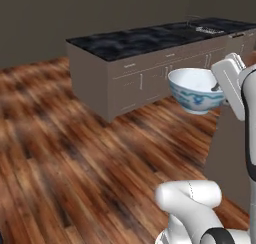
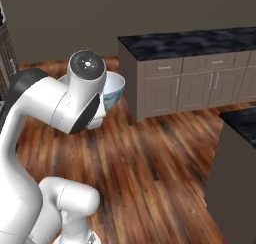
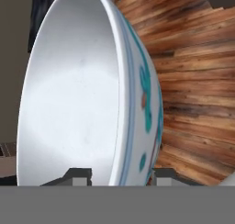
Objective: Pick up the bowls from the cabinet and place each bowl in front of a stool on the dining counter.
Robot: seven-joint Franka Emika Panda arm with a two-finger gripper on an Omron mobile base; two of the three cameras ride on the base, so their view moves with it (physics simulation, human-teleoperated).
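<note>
Two fingers (image 3: pixel 118 176) astride bowl (image 1: pixel 196 89) rim (midair)

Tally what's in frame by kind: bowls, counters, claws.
Bowls: 1, the white-and-blue bowl, held off the wood floor by its rim
Counters: 2, the beige-drawer counter and a dark slab at right
Claws: 1, the claw
Total: 4

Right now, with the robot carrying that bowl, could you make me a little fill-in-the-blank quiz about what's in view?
1. The hand grips the white bowl by its ____.
2. The bowl's outside pattern is ____.
3. The floor below is made of ____.
4. The counter with beige drawers has a ____ top.

Missing words: rim; blue; wood; black
</note>
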